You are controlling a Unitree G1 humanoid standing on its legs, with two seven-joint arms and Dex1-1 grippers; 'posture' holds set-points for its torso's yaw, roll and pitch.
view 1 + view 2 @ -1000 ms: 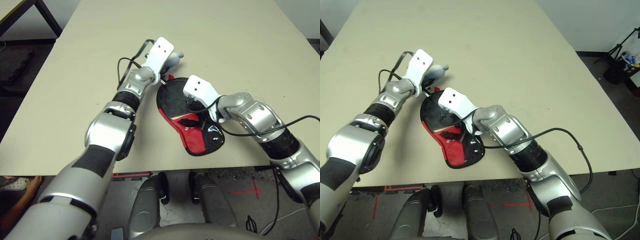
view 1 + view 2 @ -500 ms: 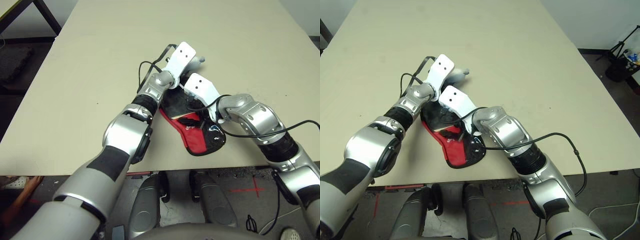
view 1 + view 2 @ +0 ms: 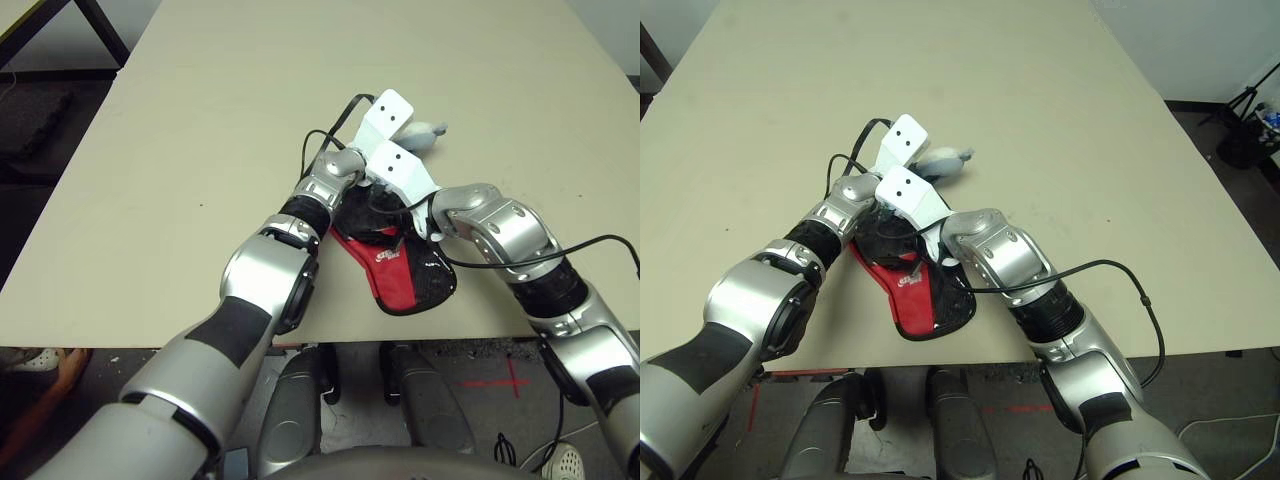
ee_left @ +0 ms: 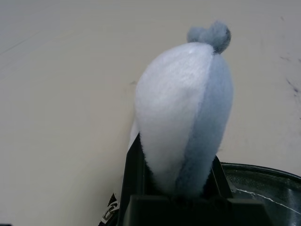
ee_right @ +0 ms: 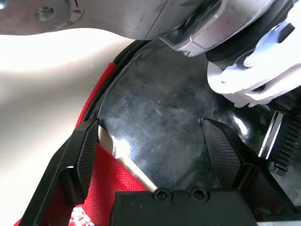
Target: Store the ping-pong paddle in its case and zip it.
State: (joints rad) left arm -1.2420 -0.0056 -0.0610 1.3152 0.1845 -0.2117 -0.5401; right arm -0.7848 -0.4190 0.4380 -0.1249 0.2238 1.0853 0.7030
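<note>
Left wrist view: left gripper (image 4: 178,150) clamped on fluffy white-grey pompom pull (image 4: 183,103), fingers pressed in from both sides. Right wrist view has right gripper (image 5: 150,123) with fingers spread wide, nothing pinched, ping-pong paddle's black rubber face (image 5: 160,99) and pale wooden edge (image 5: 136,172) between them. Paddle's lying in paddle-shaped case (image 3: 390,275), red panel and white logo up, flat on table (image 3: 150,170) near its front edge. Both forearms partly cover case, wrists close together.
</note>
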